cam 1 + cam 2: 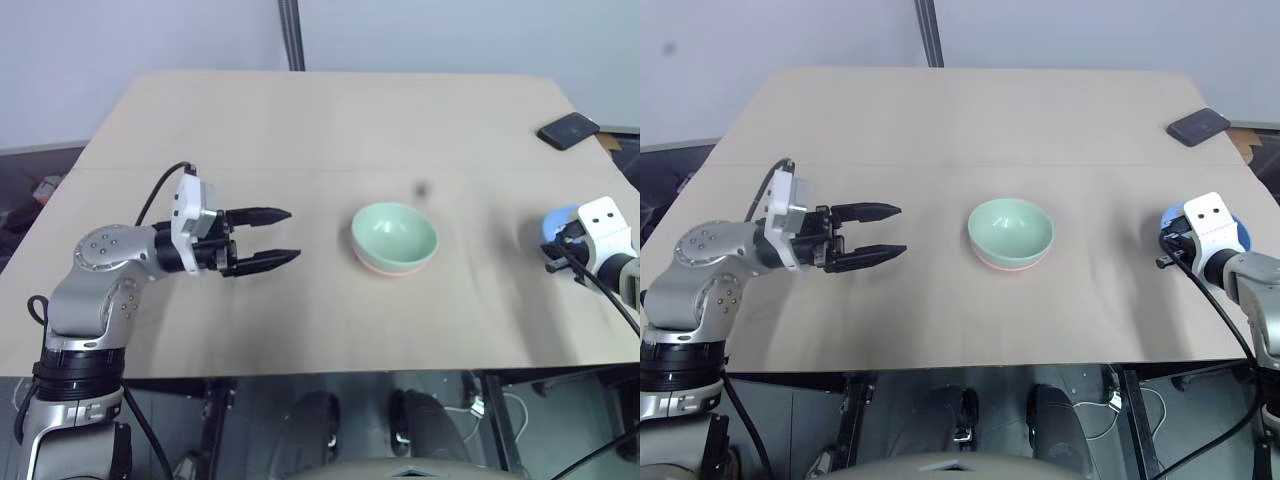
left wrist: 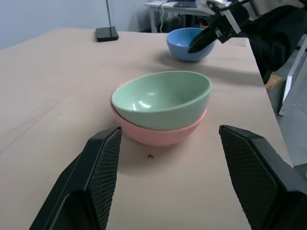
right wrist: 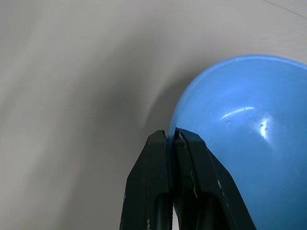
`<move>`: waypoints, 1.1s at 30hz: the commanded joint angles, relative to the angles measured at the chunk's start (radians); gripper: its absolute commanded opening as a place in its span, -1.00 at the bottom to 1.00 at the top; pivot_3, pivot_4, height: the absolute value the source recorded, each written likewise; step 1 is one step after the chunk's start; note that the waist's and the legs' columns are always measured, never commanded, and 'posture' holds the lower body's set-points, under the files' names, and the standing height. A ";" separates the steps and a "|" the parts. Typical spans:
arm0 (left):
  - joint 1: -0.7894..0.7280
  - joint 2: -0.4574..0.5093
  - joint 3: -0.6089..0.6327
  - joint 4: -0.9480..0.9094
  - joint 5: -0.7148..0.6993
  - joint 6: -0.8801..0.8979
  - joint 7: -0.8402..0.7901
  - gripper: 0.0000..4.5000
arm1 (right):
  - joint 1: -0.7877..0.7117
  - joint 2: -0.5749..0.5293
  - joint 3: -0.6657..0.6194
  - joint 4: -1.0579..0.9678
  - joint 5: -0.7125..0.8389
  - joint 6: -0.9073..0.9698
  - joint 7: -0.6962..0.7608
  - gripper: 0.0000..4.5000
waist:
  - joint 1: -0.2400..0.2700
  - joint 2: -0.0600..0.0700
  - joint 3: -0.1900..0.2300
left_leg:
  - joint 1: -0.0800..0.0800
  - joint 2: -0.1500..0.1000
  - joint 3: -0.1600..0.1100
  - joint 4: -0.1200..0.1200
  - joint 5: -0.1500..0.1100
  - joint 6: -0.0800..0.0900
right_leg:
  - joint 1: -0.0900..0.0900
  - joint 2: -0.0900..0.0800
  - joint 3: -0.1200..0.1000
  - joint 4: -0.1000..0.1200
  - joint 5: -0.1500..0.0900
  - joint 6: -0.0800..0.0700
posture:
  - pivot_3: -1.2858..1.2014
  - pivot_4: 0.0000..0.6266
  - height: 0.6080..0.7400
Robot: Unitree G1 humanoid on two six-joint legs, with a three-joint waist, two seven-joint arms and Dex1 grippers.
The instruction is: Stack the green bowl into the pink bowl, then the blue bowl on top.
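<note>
Bare surface (image 1: 300, 130) is seen across the upper and lower left of the frame. Centre is blocked by the green bowl (image 1: 394, 234) nested in the pink bowl (image 1: 385, 266); a dark flat object (image 1: 568, 131) occupies the upper right.

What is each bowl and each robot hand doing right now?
green bowl: nested in the pink bowl, slightly tilted.
pink bowl: upright on the table, under the green one.
blue bowl: upright, rim pinched.
left gripper: open, empty.
right gripper: shut on the blue bowl's rim.
</note>
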 commanded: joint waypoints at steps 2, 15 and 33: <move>0.014 -0.004 0.028 -0.049 -0.022 -0.009 0.037 0.54 | -0.046 -0.006 0.022 -0.056 0.011 -0.139 0.041 -0.97 | -0.002 0.000 0.000 | 0.000 0.000 0.000 0.000 0.000 0.000 | 0.000 0.000 0.000 0.000 0.000 0.000 | 0.03 -0.52 0.98; 0.059 0.004 0.034 -0.101 -0.034 -0.053 0.019 0.54 | -0.294 0.120 0.361 -0.213 0.165 -0.276 0.283 -0.97 | -0.010 -0.001 0.000 | 0.000 0.000 0.000 0.000 0.000 0.001 | 0.000 -0.001 0.000 -0.001 0.000 0.000 | 0.03 -0.52 0.98; 0.171 0.023 0.051 -0.213 -0.036 0.020 0.157 0.54 | -0.259 0.109 0.105 -0.330 0.380 -0.142 0.242 0.72 | 0.004 -0.001 0.000 | -0.001 0.000 -0.001 -0.001 0.000 0.000 | -0.001 -0.003 -0.002 -0.001 0.000 0.000 | 0.03 -0.52 0.98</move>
